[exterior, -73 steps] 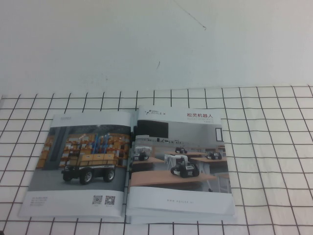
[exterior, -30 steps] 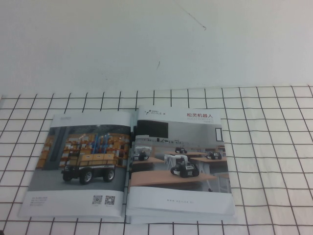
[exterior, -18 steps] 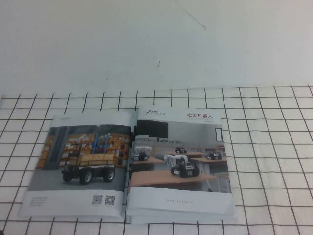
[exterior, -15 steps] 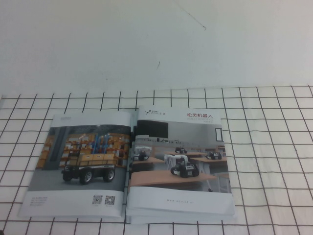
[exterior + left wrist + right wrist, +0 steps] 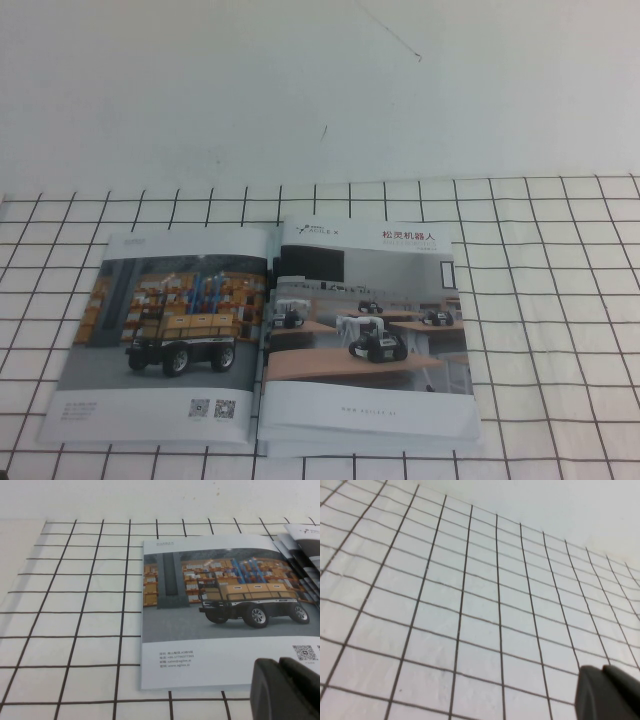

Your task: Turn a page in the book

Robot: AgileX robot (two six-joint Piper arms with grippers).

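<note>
Across the bench [image 5: 560, 300], one white sheet ruled with a black grid is covering the near part, while the far part is lying bare and white. Closed books are lying side by side and flat on the grid, slightly left of the middle, showing a back and a front cover. The left cover [image 5: 220, 610] is carrying a photo of one warehouse cart robot, two QR codes and small contact lines too fine to read here. On the right side, the book [image 5: 365, 330] is lying flat on a thin stack of further books, showing small robots on wooden classroom desks, the Chinese title "松灵机器人" at its top and a white band at the bottom.

Two hands are showing, each only in its own wrist view. Beside the near corner of the left book, close to the QR code, the left hand [image 5: 286, 689] is hanging with its dark fingers pressed together, touching nothing. Well apart from the books, the right hand [image 5: 607, 694] is hanging over bare grid, fingers pressed together and gripping nothing.
</note>
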